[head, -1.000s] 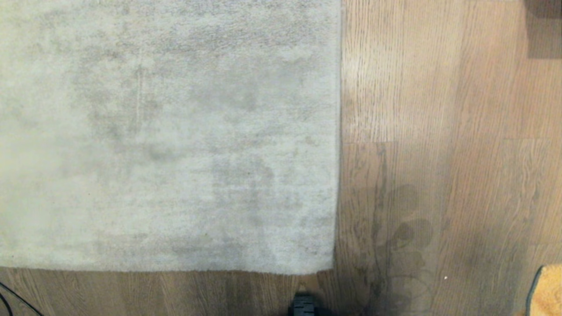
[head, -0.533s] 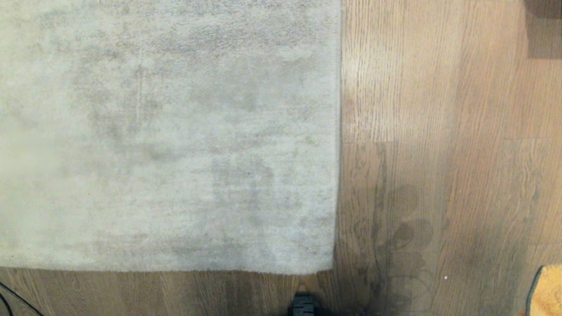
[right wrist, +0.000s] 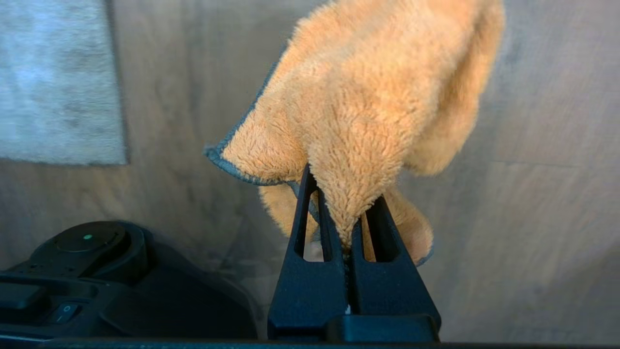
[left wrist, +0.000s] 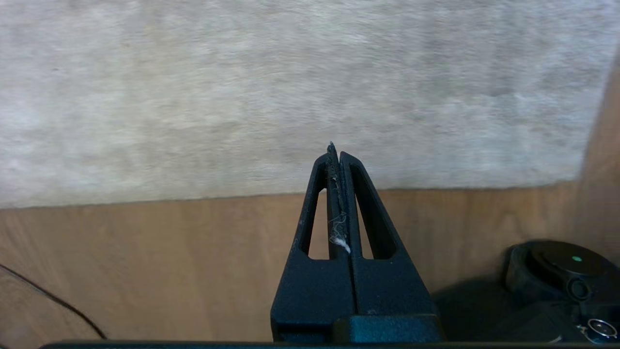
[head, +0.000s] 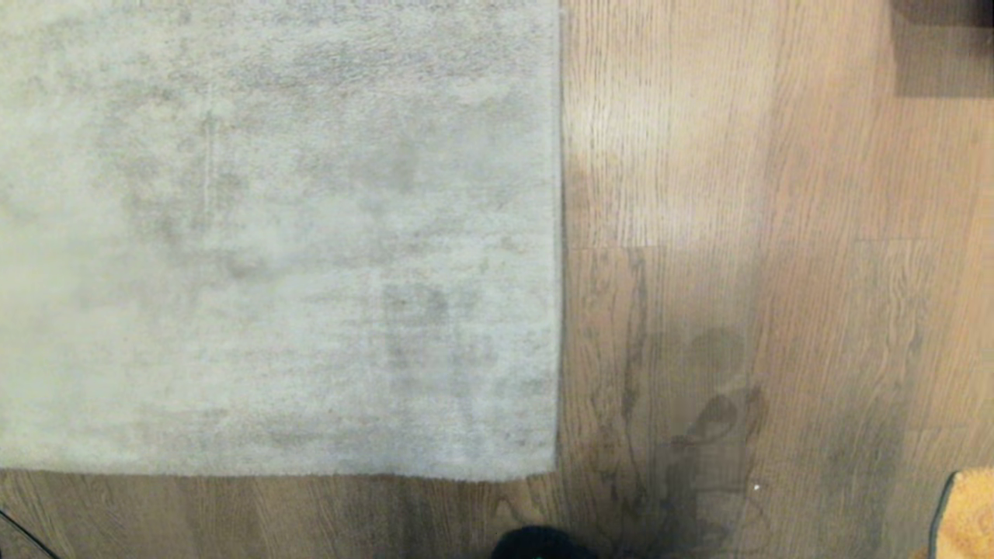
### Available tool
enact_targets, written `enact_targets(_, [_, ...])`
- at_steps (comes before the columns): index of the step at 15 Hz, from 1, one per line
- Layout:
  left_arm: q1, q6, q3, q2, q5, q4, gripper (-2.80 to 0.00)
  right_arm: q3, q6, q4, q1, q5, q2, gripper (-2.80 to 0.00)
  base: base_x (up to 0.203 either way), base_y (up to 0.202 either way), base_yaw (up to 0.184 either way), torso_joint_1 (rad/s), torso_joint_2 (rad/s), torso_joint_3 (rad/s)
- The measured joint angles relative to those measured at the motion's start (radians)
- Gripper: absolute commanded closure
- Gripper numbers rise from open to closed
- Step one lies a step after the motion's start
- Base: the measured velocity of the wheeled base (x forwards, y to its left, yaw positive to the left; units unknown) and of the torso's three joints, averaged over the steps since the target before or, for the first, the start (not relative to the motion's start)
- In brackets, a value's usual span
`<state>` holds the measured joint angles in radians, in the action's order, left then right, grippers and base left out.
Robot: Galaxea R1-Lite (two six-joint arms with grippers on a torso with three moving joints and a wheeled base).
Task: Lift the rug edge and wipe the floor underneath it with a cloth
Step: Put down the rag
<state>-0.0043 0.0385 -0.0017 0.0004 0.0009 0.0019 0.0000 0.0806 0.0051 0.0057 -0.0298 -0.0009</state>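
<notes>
Rug edge (head: 557,233) is lying flat on the floor (head: 738,194), running straight up the middle of the head view and turning at a near corner (head: 553,472) into the rug's front border. Pale grey-beige pile is filling the left of that view, brown wood planks are showing to its right and along the bottom. Nothing is lifting the rug.

Cloth (right wrist: 368,111), orange fuzzy with dark grey trim, is hanging bunched from the right gripper (right wrist: 349,228), jaws pinching a fold of it above bare floor, well apart from the rug corner (right wrist: 116,155). Only a sliver of cloth (head: 967,512) is peeking in at the head view's bottom right corner.

Left gripper (left wrist: 337,155) is hovering over the rug's front border (left wrist: 193,196), jaws pressed together, holding nothing, a bit of lint sticking between them. Black robot base (left wrist: 557,271) is sitting beside it. Thin dark cable (left wrist: 53,300) is lying on the floor near the left gripper.
</notes>
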Motion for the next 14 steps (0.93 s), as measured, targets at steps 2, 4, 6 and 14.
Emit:
enact_targets(2, [0.0,0.0,0.0,0.0,0.0,0.0,0.0,0.0,0.0,0.001,-0.001,0.0,0.0,0.0,0.0,-0.193,0.003,0.004,0.0,0.002])
enact_targets(4, [0.0,-0.001,0.0,0.0,0.0,0.0,0.0,0.0,0.0,0.001,0.0,0.0,0.0,0.0,0.0,-0.194,0.002,0.002,0.0,0.002])
enact_targets(6, [0.0,-0.001,0.0,0.0,0.0,0.001,0.0,0.0,0.0,0.001,0.0,0.0,0.0,0.0,0.0,-0.193,0.004,0.004,0.0,0.002])
enact_targets(14, [0.0,-0.002,0.0,0.0,0.0,0.001,0.0,0.0,0.0,0.001,0.0,0.0,0.0,0.0,0.0,-0.194,0.002,0.002,0.0,0.002])
